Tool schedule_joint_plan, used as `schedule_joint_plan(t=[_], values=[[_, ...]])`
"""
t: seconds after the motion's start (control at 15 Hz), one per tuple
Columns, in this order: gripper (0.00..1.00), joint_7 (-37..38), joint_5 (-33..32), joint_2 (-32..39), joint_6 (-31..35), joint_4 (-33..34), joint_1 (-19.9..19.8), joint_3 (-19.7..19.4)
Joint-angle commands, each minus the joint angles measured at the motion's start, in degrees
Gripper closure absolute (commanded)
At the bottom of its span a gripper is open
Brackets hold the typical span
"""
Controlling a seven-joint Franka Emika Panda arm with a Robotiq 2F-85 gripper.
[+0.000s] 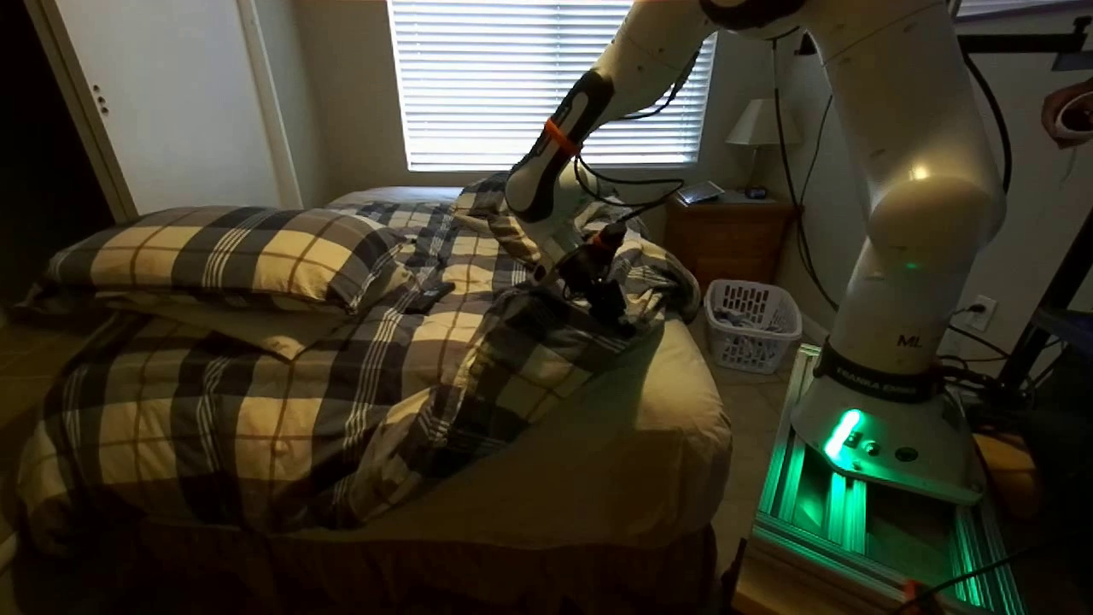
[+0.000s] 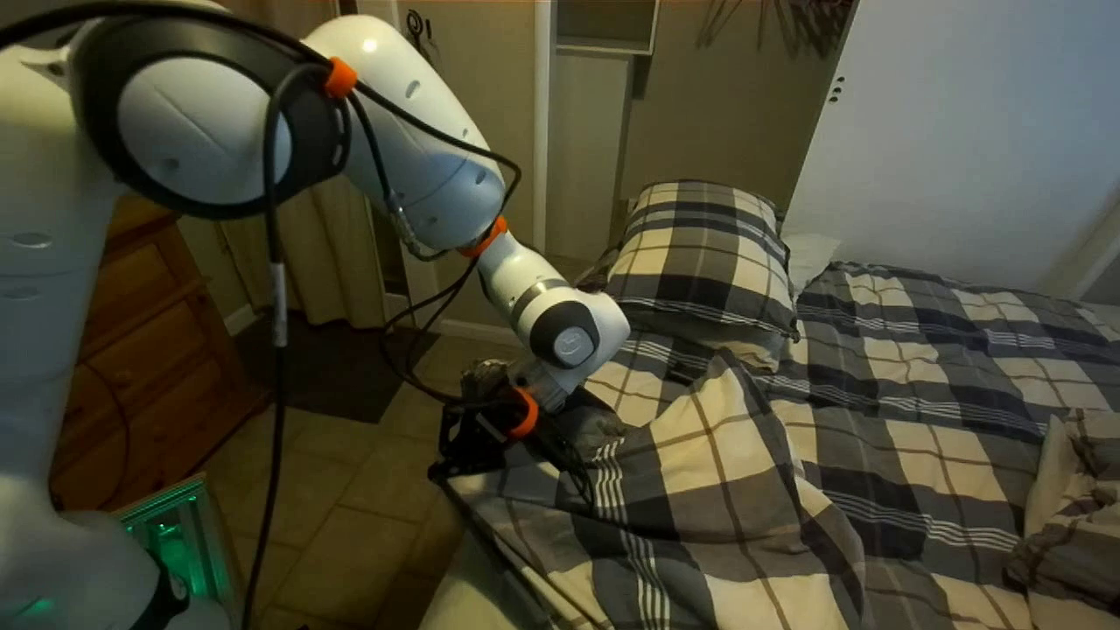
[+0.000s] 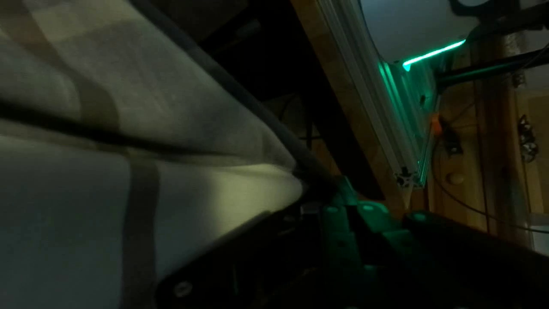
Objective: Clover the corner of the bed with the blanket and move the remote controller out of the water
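Note:
The plaid blanket (image 1: pixel 341 401) covers most of the bed; it also shows in an exterior view (image 2: pixel 726 472) and fills the left of the wrist view (image 3: pixel 141 128). My gripper (image 1: pixel 628 325) is at the blanket's edge, above the mattress side; it also shows in an exterior view (image 2: pixel 442 472). In the dark wrist view the hem runs into the fingertips (image 3: pixel 343 201), which look shut on it. The beige corner of the bed (image 1: pixel 675 444) is bare in an exterior view. The black remote controller (image 1: pixel 431 296) lies on the blanket beside the pillows. No water shows.
Plaid pillows (image 1: pixel 230 256) are stacked on the bed. A white laundry basket (image 1: pixel 751 325) and a wooden nightstand (image 1: pixel 726 235) with a lamp (image 1: pixel 760 124) stand beyond the bed. The robot's base frame (image 1: pixel 854 512) stands beside the bed. Cables hang along the arm.

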Motion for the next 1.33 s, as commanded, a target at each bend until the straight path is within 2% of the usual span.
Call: schedule_joint_plan(t=[0.0, 0.53, 1.07, 1.13, 1.27], values=[[1.00, 7.3, -2.0, 2.2, -3.6, -1.6, 0.6, -1.2], [1.00, 27.0, 2.5, -4.5, -0.7, -13.4, -1.2, -3.0], [1.00, 50.3, -0.7, -12.3, 8.8, -20.7, 1.1, -5.1], [0.74, 52.2, -1.5, -13.9, 10.1, -21.4, 1.6, -4.9], [0.67, 55.4, -2.8, -17.5, 9.2, -21.4, 3.2, -4.0]])
